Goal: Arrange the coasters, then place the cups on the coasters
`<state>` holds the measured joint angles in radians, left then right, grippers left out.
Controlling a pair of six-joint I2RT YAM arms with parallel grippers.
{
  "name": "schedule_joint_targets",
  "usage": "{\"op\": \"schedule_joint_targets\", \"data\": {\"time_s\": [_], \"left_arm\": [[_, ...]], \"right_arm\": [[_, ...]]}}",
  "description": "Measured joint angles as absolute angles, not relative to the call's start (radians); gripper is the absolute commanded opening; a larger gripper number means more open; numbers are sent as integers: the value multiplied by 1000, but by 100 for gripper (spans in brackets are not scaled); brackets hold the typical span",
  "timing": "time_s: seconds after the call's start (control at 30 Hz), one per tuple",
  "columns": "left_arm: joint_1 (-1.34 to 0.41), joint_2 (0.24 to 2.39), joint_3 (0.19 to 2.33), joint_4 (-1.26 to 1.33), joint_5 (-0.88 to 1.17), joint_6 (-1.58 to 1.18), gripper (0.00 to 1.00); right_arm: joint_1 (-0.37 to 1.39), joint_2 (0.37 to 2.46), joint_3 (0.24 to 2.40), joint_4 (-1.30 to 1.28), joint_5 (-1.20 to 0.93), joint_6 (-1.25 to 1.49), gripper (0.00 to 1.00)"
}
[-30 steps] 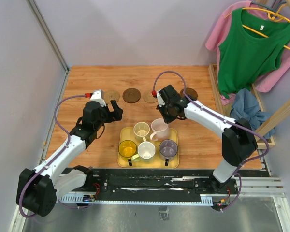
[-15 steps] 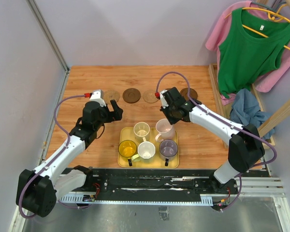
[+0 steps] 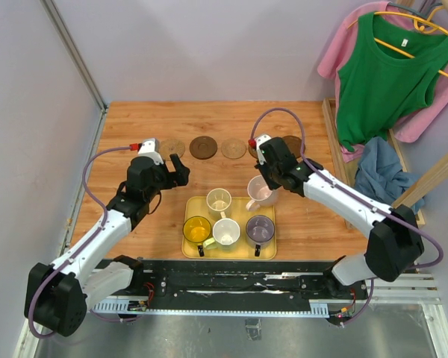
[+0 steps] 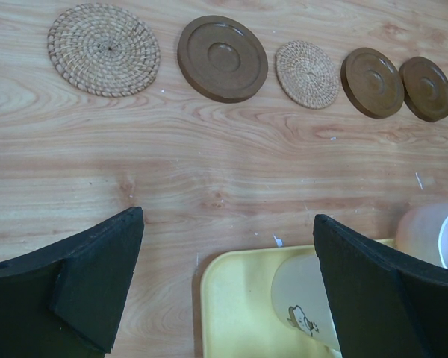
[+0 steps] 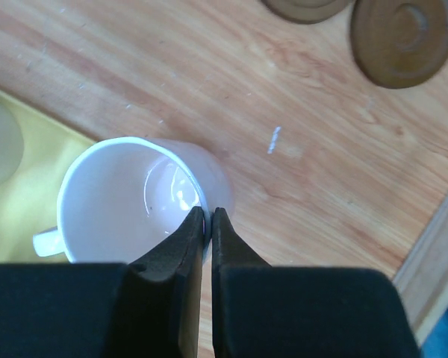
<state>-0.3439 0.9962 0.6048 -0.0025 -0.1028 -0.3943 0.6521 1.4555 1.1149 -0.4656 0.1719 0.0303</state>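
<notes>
The pale pink cup (image 3: pixel 261 193) has travelled right since the earlier view, off the far right corner of the yellow tray (image 3: pixel 235 253), carried by the right gripper (image 5: pixel 207 218). That pincer is nearly shut and nips the cup's thin wall at the rim, one finger inside and one outside. Such a grip needs no grasp on the handle, which points away from the fingers. The cup hangs just below the fingertips, partly over the tray's edge and partly over bare wood, and looks lifted.

The coasters (image 4: pixel 222 58) lie in a row along the far side, already laid out. The two dark ones at the right end are nearest the cup, likely its goal.

Four other cups (image 3: pixel 226 233) wait on the tray. The left gripper (image 4: pixel 225 224) hovers near the tray's far left corner, jaws spread wide and empty.
</notes>
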Motion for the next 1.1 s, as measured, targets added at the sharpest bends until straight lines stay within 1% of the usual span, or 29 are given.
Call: {"op": "schedule_joint_targets", "data": {"time_s": [0.2,0.5,0.73,1.1], "left_arm": [[-344,990,599,-2,-102,-395,100],[-344,990,590,-2,-103,-398,100],[-344,990,588,-2,-102,-398,100],[-344,993,587,-2,-102,-401,100]], "right_arm": [[629,1397,1088,-397,245,24,1],[452,1399,1066,-325,240,25,1],[357,1406,1031,-314,200,48,1],[276,1452,989,-290,126,88,1]]}}
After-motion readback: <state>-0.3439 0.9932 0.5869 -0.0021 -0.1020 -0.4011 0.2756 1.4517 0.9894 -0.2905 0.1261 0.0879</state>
